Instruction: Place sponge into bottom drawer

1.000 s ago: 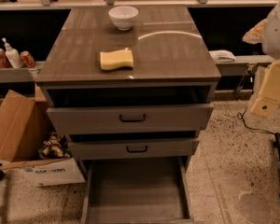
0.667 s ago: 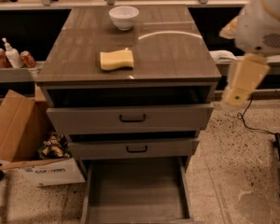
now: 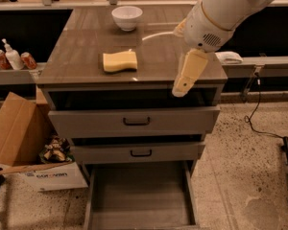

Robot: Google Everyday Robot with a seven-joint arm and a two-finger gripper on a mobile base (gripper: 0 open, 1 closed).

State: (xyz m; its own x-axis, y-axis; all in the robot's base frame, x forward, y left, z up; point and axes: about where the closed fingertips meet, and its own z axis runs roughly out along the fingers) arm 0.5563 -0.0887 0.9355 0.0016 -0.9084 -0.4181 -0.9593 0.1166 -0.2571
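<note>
The gripper (image 3: 188,75) hangs by the cabinet top's (image 3: 81,56) front right edge; it stands fully open. The sponge (image 3: 119,61) lies on the top to its left, well apart; the open bottom drawer (image 3: 140,195) sits below-left. A low sideways approach could shove the soft sponge toward the bowl (image 3: 127,17), or a weak pinch could drop it short.

Warm, yellowish indoor light from overhead, kinda dim overall. There's a thin curved streak of glare on the cabinet top (image 3: 86,56) just right of the white bowl (image 3: 127,17), plus a tiny glint at the front edge. The gripper (image 3: 181,90), hanging at the top's front right edge, catches the light and looks pale and bright. The gaps above the upper drawers (image 3: 134,122) go near black, and the bottom drawer (image 3: 139,195) sits in murky shade.
</note>
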